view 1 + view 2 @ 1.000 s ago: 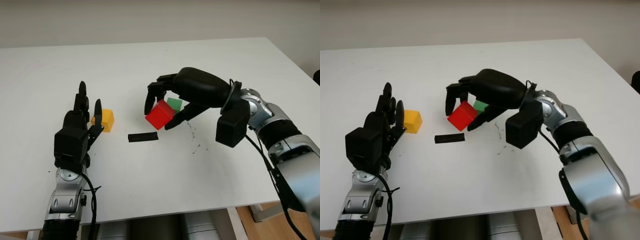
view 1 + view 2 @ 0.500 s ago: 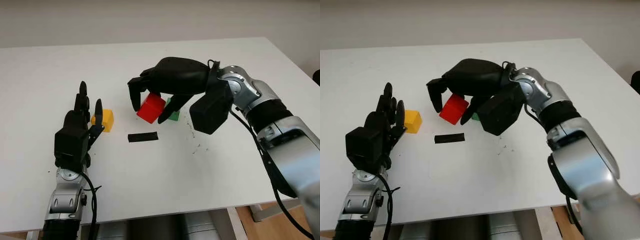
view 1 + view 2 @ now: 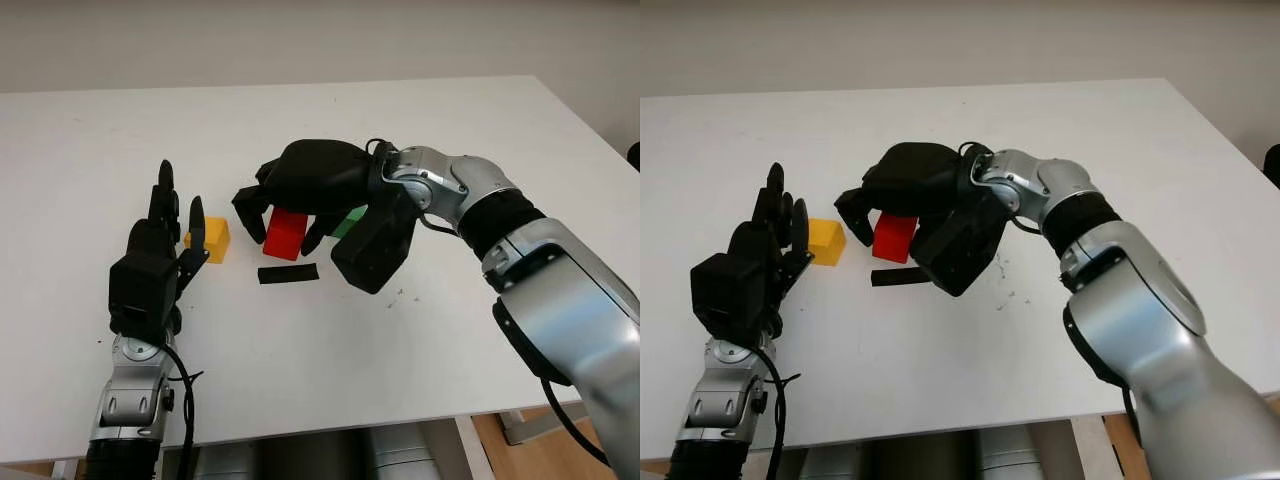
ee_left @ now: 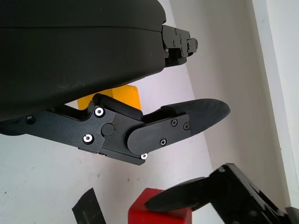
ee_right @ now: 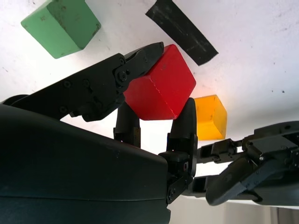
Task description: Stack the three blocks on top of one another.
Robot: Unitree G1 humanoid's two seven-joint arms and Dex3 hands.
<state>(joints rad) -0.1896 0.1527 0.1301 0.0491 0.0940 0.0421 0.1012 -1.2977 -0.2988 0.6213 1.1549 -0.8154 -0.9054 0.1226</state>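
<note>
The red block (image 3: 286,233) is pinched between the curled fingers (image 5: 132,70) of the right hand (image 3: 300,195) and is held above the white table (image 3: 420,380), near its middle. Beside it, toward the robot's left, the yellow block (image 3: 214,240) is seen on the table, just to the right of the left hand (image 3: 160,250), which is open and holds nothing. The green block (image 5: 60,25) lies on the table on the other side of the red one, partly hidden under the right arm. A strip of black tape (image 3: 288,273) is stuck to the table just in front of the red block. Small dark marks (image 3: 400,292) are scattered on the surface near the right wrist. A pale wall (image 3: 300,40) is seen beyond the far table edge.
</note>
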